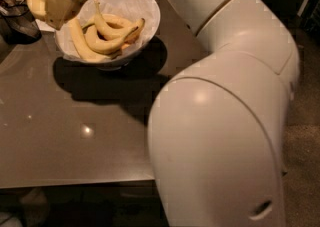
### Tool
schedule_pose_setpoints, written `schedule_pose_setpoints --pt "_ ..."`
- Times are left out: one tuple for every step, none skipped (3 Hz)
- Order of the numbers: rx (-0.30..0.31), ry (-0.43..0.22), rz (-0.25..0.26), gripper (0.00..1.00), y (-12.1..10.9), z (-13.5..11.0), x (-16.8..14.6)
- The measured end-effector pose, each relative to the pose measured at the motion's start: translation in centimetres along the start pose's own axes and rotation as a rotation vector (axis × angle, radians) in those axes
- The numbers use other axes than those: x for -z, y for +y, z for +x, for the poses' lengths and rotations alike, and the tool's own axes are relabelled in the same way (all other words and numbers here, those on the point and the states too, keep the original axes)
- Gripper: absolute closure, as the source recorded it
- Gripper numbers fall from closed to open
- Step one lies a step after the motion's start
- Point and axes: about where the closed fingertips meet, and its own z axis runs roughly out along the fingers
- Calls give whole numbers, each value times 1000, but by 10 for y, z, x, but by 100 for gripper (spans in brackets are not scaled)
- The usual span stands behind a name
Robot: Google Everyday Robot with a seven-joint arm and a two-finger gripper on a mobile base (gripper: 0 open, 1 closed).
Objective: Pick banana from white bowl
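The white bowl with crinkled paper lining stands at the far left of the grey table. Several bananas lie in it. My gripper is at the top left, above the bowl's left rim. It is shut on a banana, which sticks out to the left, lifted clear of the bowl. My large white arm fills the right half of the view and hides the table there.
A dark mesh holder stands on the table just left of the bowl, below the held banana. The table's front edge runs along the bottom left.
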Motion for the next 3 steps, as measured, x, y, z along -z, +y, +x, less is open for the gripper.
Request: schedule_pose_setpoints --pt "-18 -13 -6 100 39 7 13" --pt "-58 -13 -4 100 81 21 21" --pt "-59 10 -12 100 87 28 13"
